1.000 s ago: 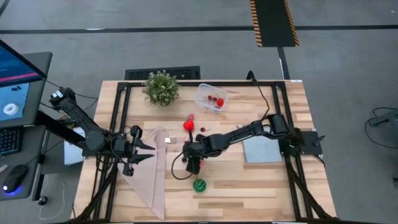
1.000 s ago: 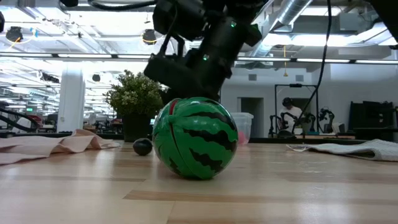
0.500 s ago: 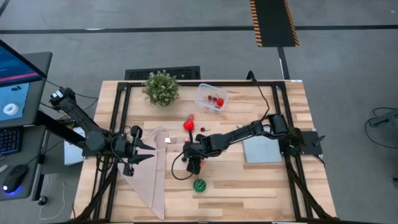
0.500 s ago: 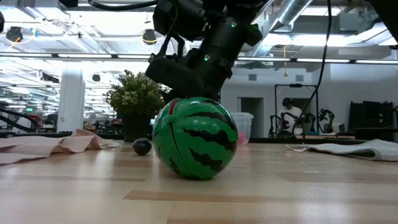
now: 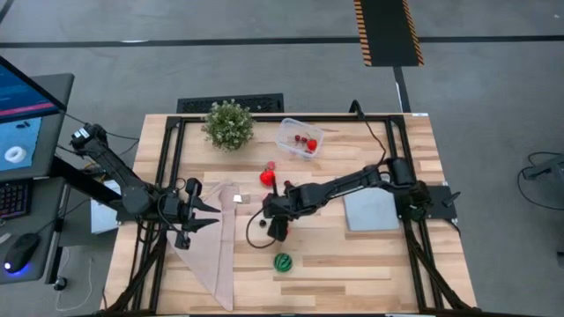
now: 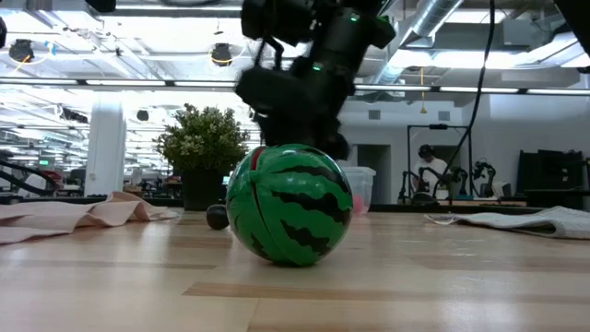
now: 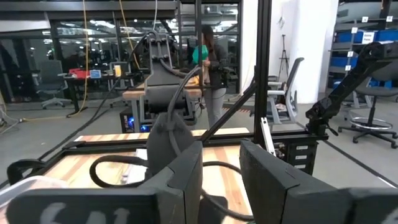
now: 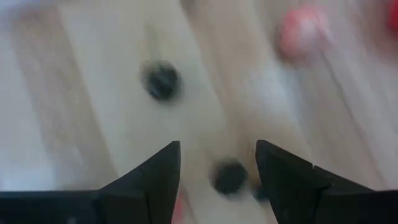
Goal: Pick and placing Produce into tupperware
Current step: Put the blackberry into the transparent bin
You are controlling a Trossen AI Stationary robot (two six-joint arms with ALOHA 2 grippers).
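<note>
Right gripper [image 8: 217, 165] pointed down at the table, fingers parted and empty; a dark piece [image 8: 229, 177] lies between the tips, second one [image 8: 161, 80] beyond. Left gripper [image 5: 210, 214] waits over the cloth [image 5: 211, 255], its fingers a narrow gap apart, holding nothing; right arm much nearer.

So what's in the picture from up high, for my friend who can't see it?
From above, the right gripper reaches to the middle of a wooden table, near small red toy fruits and a striped green ball. A clear tub with red pieces sits at the far edge beside a potted plant. The left gripper waits over a beige cloth.
</note>
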